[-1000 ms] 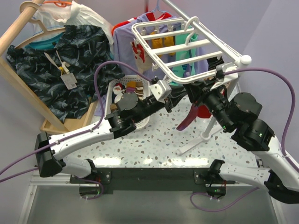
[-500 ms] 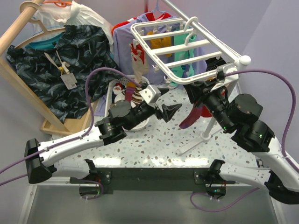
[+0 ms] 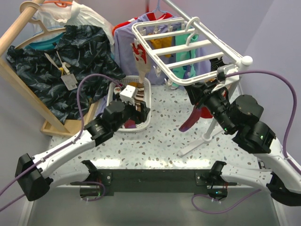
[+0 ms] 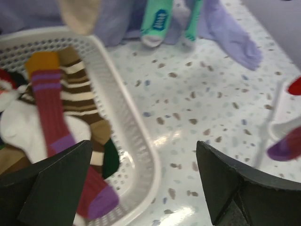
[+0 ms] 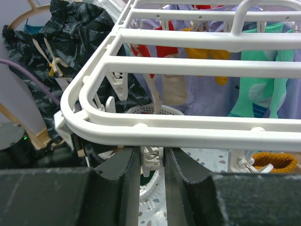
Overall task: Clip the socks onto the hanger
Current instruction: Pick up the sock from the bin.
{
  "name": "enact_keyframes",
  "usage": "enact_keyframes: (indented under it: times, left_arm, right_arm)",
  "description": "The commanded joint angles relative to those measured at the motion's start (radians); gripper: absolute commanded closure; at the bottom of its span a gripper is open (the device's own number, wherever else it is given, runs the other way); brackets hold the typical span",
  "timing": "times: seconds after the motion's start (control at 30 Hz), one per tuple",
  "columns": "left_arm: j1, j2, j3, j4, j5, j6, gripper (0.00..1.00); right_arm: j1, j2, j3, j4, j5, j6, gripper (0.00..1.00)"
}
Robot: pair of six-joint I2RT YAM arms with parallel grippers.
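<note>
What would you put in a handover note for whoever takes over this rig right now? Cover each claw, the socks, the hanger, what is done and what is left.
Left claw: open, empty, above the white slotted basket.
Right claw: shut on a white clip under the near edge of the hanger.
One maroon sock hangs below that clip; whether the clip grips it cannot be seen.
In the basket: a second maroon sock and a brown striped sock.
Done: several socks, and perhaps the hanging maroon one.
Left: check that sock, then clip up the basket socks.
</note>
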Motion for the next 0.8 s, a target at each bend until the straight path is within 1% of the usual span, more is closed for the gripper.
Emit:
enact_keyframes:
  times: [0.0,0.07,0.1,0.13,0.17,0.2,0.23,0.3,0.33,0.37,0.43,0.5,0.53,0.63,0.73,0.77]
  left_arm:
    - [0.189,0.056,0.048,-0.12,0.026,-0.059,0.05]
    - [0.248,0.146,0.105,-0.13,0.052,-0.028,0.08]
    - [0.303,0.18,0.126,-0.128,0.065,-0.018,0.1]
    - [0.331,0.252,0.151,-0.128,0.089,-0.005,0.12]
    - [0.357,0.29,0.206,-0.128,0.102,-0.002,0.15]
    - [0.407,0.33,0.234,-0.129,0.115,-0.002,0.17]
    - [0.43,0.406,0.261,-0.128,0.147,-0.005,0.19]
    - [0.482,0.479,0.341,-0.128,0.18,-0.008,0.25]
    - [0.492,0.546,0.367,-0.126,0.2,-0.004,0.29]
    - [0.498,0.579,0.414,-0.128,0.201,0.004,0.34]
    - [0.506,0.67,0.464,-0.146,0.192,0.025,0.35]
    - [0.516,0.728,0.531,-0.166,0.191,0.036,0.36]
    - [0.521,0.773,0.548,-0.172,0.21,0.042,0.42]
    - [0.533,0.838,0.6,-0.169,0.241,0.045,0.45]
    - [0.536,0.881,0.623,-0.169,0.244,0.042,0.53]
    - [0.538,0.889,0.627,-0.171,0.244,0.041,0.54]
  right_arm:
    - [0.004,-0.019,-0.014,0.027,0.008,0.001,0.88]
    - [0.004,-0.016,-0.011,0.027,0.003,0.003,0.87]
    - [0.004,-0.014,-0.004,0.024,0.0,0.003,0.87]
    - [0.004,-0.01,-0.001,0.021,-0.003,0.001,0.87]
    - [0.004,-0.008,0.003,0.018,-0.004,0.001,0.87]
    - [0.004,-0.007,0.009,0.015,-0.009,0.001,0.87]
    - [0.004,-0.005,0.011,0.015,-0.009,0.0,0.87]
    - [0.004,-0.004,0.016,0.015,-0.01,-0.005,0.87]
    - [0.004,-0.004,0.016,0.015,-0.01,-0.004,0.87]
    - [0.004,-0.002,0.016,0.012,-0.01,-0.005,0.87]
    - [0.004,0.0,0.02,0.007,-0.01,-0.007,0.87]
    - [0.004,0.001,0.022,0.0,-0.01,-0.01,0.87]
    - [0.004,0.0,0.023,0.001,-0.009,-0.008,0.87]
    - [0.004,-0.002,0.022,-0.003,-0.004,-0.011,0.87]
    - [0.004,-0.002,0.023,-0.005,-0.003,-0.016,0.87]
    - [0.004,-0.002,0.022,-0.006,-0.001,-0.016,0.87]
